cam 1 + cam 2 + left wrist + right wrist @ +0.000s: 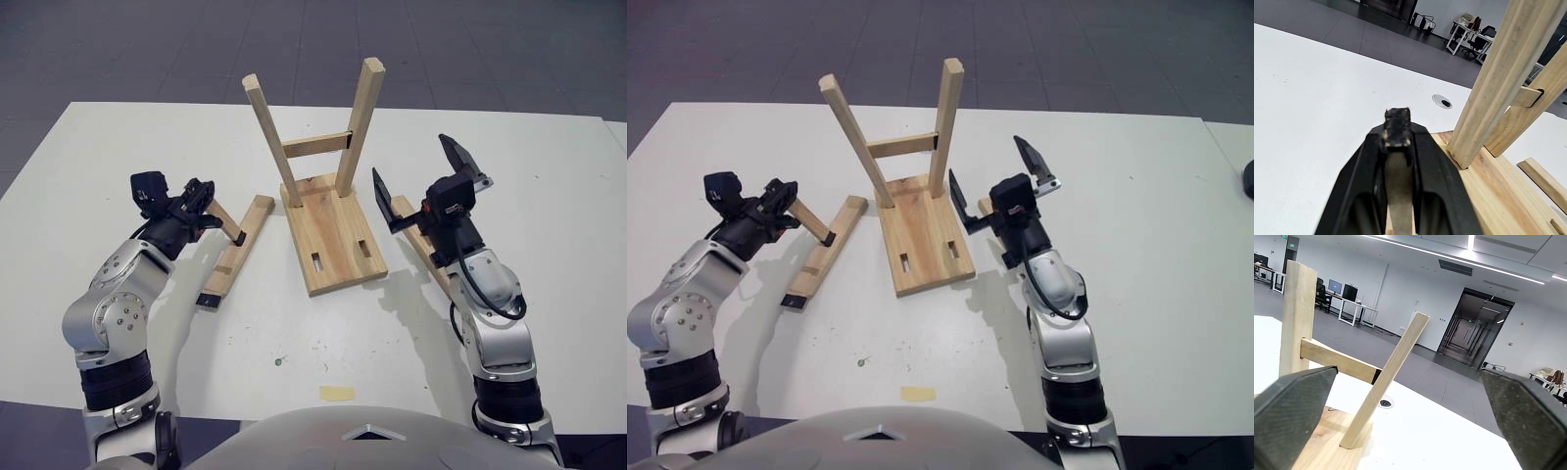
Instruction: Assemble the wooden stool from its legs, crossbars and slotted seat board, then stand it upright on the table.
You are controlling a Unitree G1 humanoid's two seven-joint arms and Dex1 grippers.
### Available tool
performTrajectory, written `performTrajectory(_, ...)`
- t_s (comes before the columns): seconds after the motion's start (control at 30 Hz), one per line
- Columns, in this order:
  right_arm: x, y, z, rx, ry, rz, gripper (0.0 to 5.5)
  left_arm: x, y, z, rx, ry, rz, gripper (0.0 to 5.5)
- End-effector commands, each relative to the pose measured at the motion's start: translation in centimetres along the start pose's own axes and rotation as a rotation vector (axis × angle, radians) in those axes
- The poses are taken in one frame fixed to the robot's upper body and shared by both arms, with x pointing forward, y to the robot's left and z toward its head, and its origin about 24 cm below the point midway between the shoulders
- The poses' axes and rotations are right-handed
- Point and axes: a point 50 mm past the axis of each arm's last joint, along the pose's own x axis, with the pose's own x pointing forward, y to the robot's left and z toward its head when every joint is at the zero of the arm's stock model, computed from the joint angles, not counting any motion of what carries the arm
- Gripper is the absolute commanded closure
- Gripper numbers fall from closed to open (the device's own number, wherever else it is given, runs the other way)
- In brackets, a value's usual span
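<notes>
I judged the job about half done. The slotted seat board (338, 230) lay flat in the middle of the bench (549, 274), with two legs (361, 122) standing up out of its far end and a crossbar (315, 145) joining them. The two slots (318, 260) at its near end were empty. The step in hand, as I read it, was making up the second leg pair. My left end effector (208, 208) was clamped on a loose crossbar (227, 221) to the left of the board. That bar's far end met the side of a loose leg (238, 250) lying on the bench just beside the board, though I could not tell whether it was seated in the leg or only resting against it. My right end effector (413, 166) hung with its fingers spread wide and nothing between them, just right of the board, above another loose leg (419, 245) that lay partly under that arm. The next move, I reckoned, called for the right arm to drop and take up that leg, then bring it square to the other end of the bar. The left would have to hold the bar level and firm, since a skewed approach would likely jam it or push the first leg away.
</notes>
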Motion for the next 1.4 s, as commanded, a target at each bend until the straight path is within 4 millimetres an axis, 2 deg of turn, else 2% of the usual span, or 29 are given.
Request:
performTrajectory(0.03,0.1,-0.2,0.1,-0.003,0.002,-0.001,0.10,-0.2,1.0,-0.5,0.055,0.029,0.036,5.08)
performTrajectory(0.1,0.1,-0.2,0.1,-0.002,0.001,0.000,0.10,-0.1,1.0,-0.7,0.064,0.028,0.034,5.08)
performTrajectory(0.2,0.3,-0.2,0.2,0.000,-0.003,0.003,0.10,0.4,0.5,-1.2,0.168,0.035,-0.004,5.08)
performTrajectory(0.3,0.4,-0.2,0.3,-0.001,-0.008,0.008,0.10,0.5,0.2,-2.4,0.225,0.057,-0.041,5.08)
performTrajectory(0.53,0.6,-0.2,0.4,-0.004,-0.012,0.017,0.10,-1.1,1.8,-5.6,0.237,0.119,0.003,5.08)
performTrajectory(0.67,0.6,-0.3,0.5,-0.010,-0.015,0.016,0.10,-1.8,1.8,-7.1,0.233,0.150,0.006,5.08)
performTrajectory(1.4,1.6,-0.2,0.6,-0.015,-0.047,0.044,0.10,-2.3,1.1,-6.5,0.267,0.090,0.019,5.08)
